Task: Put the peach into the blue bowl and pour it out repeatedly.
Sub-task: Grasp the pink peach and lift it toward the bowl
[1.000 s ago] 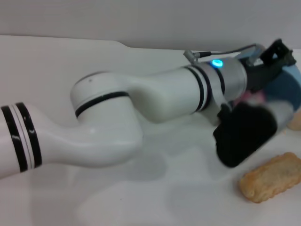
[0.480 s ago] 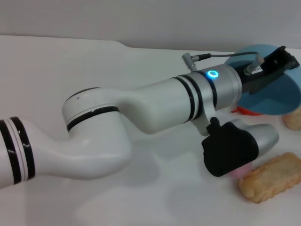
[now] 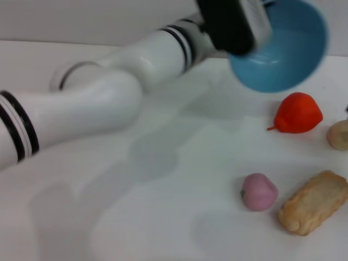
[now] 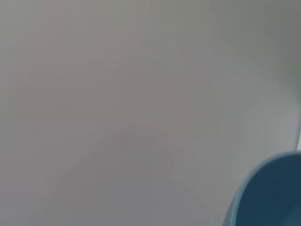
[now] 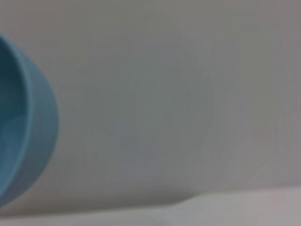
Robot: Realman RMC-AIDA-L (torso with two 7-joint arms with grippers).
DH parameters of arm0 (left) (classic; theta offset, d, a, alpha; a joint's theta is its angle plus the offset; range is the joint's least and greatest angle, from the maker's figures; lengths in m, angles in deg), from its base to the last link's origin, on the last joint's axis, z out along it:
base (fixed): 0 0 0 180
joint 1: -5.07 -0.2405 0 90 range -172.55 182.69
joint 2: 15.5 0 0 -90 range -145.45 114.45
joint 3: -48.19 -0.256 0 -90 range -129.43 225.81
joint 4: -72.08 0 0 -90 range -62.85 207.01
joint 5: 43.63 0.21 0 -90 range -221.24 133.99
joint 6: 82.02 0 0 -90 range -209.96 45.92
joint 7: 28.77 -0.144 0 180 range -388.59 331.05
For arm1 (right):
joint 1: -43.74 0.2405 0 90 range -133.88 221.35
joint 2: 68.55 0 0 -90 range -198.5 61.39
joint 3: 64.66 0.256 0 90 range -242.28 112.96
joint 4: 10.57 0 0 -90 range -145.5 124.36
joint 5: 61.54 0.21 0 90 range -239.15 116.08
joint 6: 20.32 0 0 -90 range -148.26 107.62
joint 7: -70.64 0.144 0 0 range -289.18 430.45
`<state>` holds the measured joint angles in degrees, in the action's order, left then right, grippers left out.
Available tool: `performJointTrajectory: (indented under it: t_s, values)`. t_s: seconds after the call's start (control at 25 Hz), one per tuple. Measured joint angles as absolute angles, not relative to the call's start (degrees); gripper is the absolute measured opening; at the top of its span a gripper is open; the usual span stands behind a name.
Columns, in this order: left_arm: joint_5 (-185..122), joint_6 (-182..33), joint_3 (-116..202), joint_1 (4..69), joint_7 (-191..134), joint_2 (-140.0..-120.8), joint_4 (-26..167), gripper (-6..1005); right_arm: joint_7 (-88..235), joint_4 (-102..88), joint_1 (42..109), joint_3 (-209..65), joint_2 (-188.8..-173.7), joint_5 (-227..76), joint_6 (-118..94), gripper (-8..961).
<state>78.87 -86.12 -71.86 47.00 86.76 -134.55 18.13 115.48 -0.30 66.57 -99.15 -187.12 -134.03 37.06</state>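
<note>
One bowl (image 3: 285,51) is in sight, held up in the air at the far right of the table (image 3: 163,217), tilted so its open mouth faces the head camera; nothing lies inside it. The left arm (image 3: 109,92) reaches across from the near left, and its left gripper (image 3: 234,22) meets the bowl at the rim, but the dark wrist body hides the fingers, so whether they clamp the rim cannot be told. The right gripper is not seen in any view.

Four loose things lie on the table, one of each kind. The peach (image 3: 259,191) rests at the near right, below the lifted bowl and well apart from it. Just beside it, on its right, lies a tan biscuit (image 3: 314,202); the two look close to touching. Farther back sits a red fruit (image 3: 297,113), under the bowl's lower edge, and at the right border a beige lump (image 3: 339,134) is half cut off.

Only the head view shows the arm and the fruits. The left wrist view gives a grey wall and one corner of the bowl (image 4: 270,193). The right wrist view shows the bowl's side (image 5: 23,122) against the same grey wall.
</note>
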Motion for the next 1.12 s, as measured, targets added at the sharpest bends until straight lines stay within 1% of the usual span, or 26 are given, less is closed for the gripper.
performJointTrajectory:
  t_s: [0.12,0.36,0.52,0.68,0.76,0.92,1.12]
  values:
    - [70.54,-76.93,-63.86,51.04,92.59,-134.31,25.95,-1,125.44,2.78,67.01,-102.48,-186.99,-140.27,36.68,534]
    - [69.77,-68.47,-55.67,56.78,100.24,-134.14,37.81,-1,156.34,18.58,66.02,-107.9,-187.35,-161.05,41.02,534]
    - [69.71,-67.11,-54.4,57.32,101.65,-134.08,39.83,0,168.85,25.61,66.76,-108.13,-187.19,-169.22,48.76,535]
    - [69.67,-65.7,-53.81,56.94,106.75,-133.73,40.23,0,181.26,30.05,69.95,-108.81,-187.08,-182.07,53.93,535]
    - [69.66,-65.52,-53.11,56.79,107.87,-133.65,40.59,0,182.76,30.66,71.02,-109.77,-187.26,-184.52,54.73,535]
    - [69.61,-64.81,-52.53,56.29,108.07,-133.64,40.91,-1,186.08,30.05,72.46,-113.34,-187.15,-185.57,54.9,534]
    - [69.56,-64.75,-52.71,55.98,108.1,-133.73,41.37,-1,187.8,28.93,73.13,-116.24,-187.23,-186.41,55.01,534]
